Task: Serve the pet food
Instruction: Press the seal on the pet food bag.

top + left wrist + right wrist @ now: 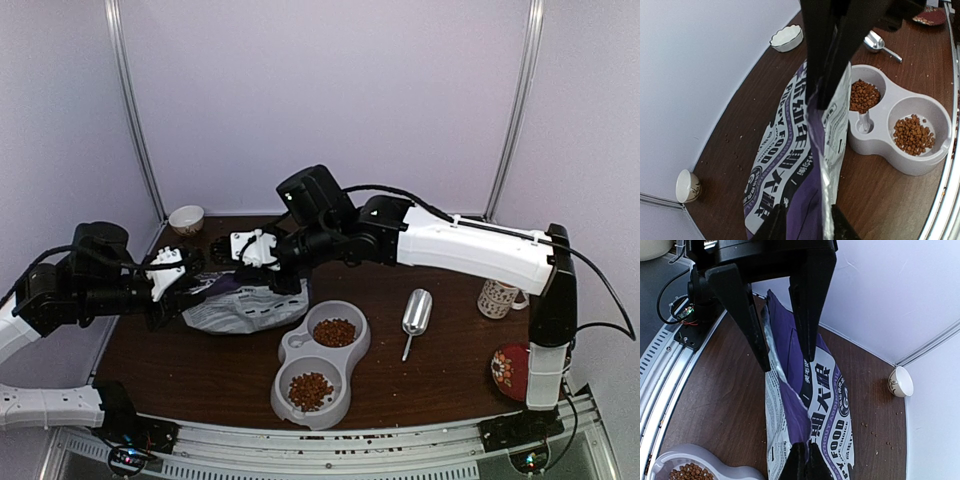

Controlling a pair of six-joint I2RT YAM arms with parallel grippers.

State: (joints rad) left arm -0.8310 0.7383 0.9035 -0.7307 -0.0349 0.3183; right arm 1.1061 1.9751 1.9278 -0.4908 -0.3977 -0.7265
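The purple "PUPPY FOOD" bag (245, 308) stands upright on the brown table, left of the grey double bowl (352, 352). Pet food (334, 332) fills both bowl wells (912, 134). My right gripper (807, 447) is shut on the bag's torn upper edge (800, 390); in the left wrist view it (819, 100) comes down from above. My left gripper (805, 215) stands open, its two fingers astride the same edge farther along. The right wrist view shows its fingers (747, 315) apart on either side of the bag. From above, both grippers (195, 283) (268, 272) meet over the bag.
A metal scoop (415, 314) lies right of the double bowl. A small white bowl (186, 218) sits at the back left corner, a patterned mug (497, 298) and a red dish (510, 368) at the right edge. Loose crumbs dot the table (880, 432).
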